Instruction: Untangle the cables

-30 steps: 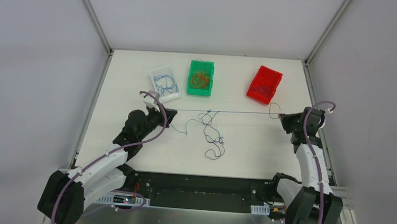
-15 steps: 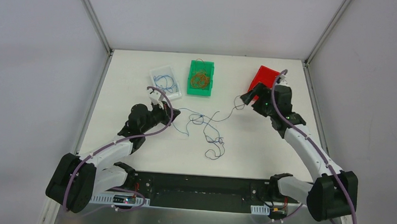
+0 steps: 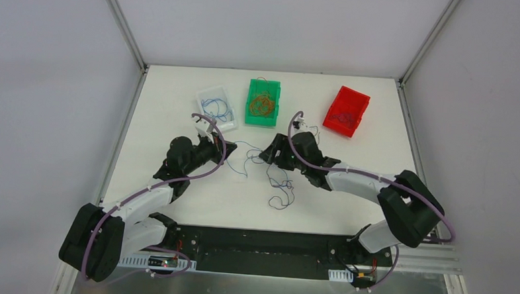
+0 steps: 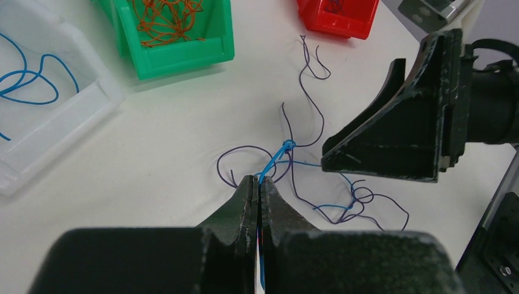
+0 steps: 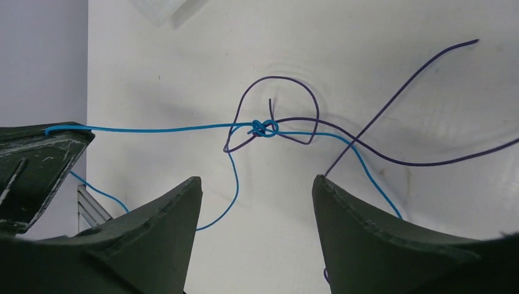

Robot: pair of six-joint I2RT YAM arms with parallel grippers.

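Observation:
The cables are thin blue and dark purple wires lying loose in the middle of the table. They meet in a small tight knot, also visible in the left wrist view. My left gripper is shut on the blue cable, which runs a short way from its tips to the knot. My right gripper faces it from the other side of the knot, open, its fingertips just short of the knot and above the table. Nothing is gripped between them; slack blue and purple strands lie on the table beneath them.
Three bins stand along the back: a white bin with blue wires, a green bin with orange wires, and a red bin with dark wires. More slack strands trail toward the near edge.
The right gripper let go of the strand it held taut, opened, and swung from the right edge past the red bin to the knot. The cable went slack. The left gripper stayed shut.

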